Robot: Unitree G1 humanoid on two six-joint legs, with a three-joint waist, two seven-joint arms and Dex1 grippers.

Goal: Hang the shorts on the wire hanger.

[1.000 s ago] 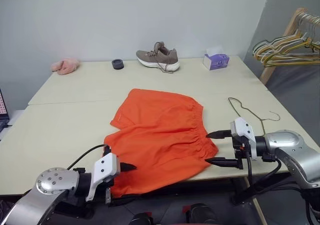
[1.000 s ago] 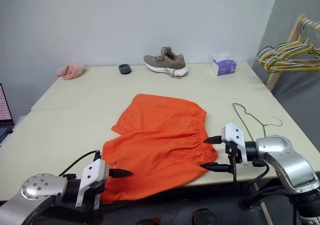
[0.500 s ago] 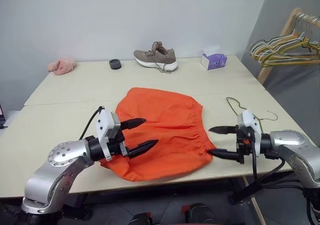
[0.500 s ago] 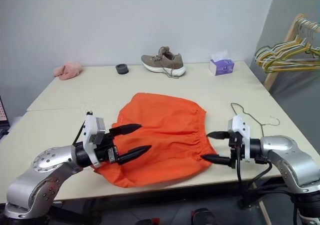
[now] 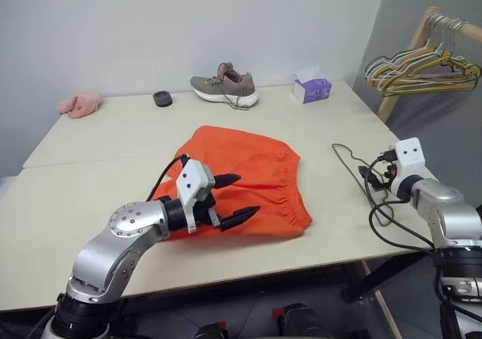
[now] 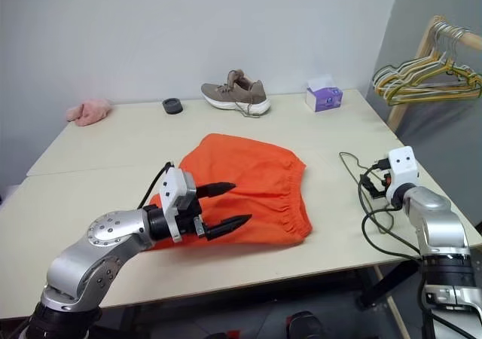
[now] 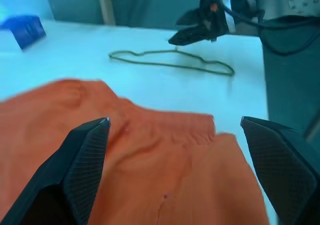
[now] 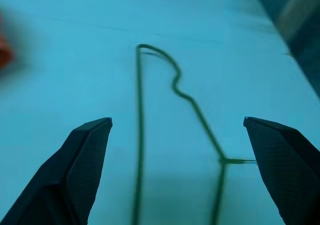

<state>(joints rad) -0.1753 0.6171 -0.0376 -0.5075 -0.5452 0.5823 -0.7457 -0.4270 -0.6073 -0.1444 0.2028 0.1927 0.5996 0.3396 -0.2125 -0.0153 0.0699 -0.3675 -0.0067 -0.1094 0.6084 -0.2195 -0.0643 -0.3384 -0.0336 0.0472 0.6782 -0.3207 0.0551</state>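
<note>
A: So, where do the shorts (image 5: 248, 181) sit?

B: Spread flat on the table (image 5: 90, 188), a little below the middle of the head view, bright orange, with the gathered waistband along their right edge. They lie bunched rather than fully smoothed.

A: And the left gripper (image 5: 233, 199)?

B: It hovers over the lower left part of the shorts, its two black fingers spread wide apart with nothing between them. In the left wrist view both fingers (image 7: 82, 160) frame the orange cloth from either side.

A: What about the wire hanger (image 5: 348, 160)?

B: It lies flat on the table at the right of the frame, well clear of the shorts, a thin dark wire with its hook toward the right edge of the table. The right wrist view shows the wire loop (image 8: 165, 115) on the bare table between that gripper's fingers.

A: Is the right gripper (image 6: 370, 181) holding it?

B: No. Its fingers stand wide apart, well above the middle of the hanger at the right edge of the table. No fingertip touches the wire.

A: Anything else on the table?

B: Along the far edge, from left to right: a pink cloth (image 5: 77, 103), a small dark ring-shaped thing (image 5: 161, 99), a grey-brown shoe (image 5: 224, 87) and a purple tissue box (image 5: 310, 90). Beyond the table, at upper right, a bunch of yellow-green hangers (image 5: 418, 71) hangs on a wooden rack (image 5: 407, 60).
</note>
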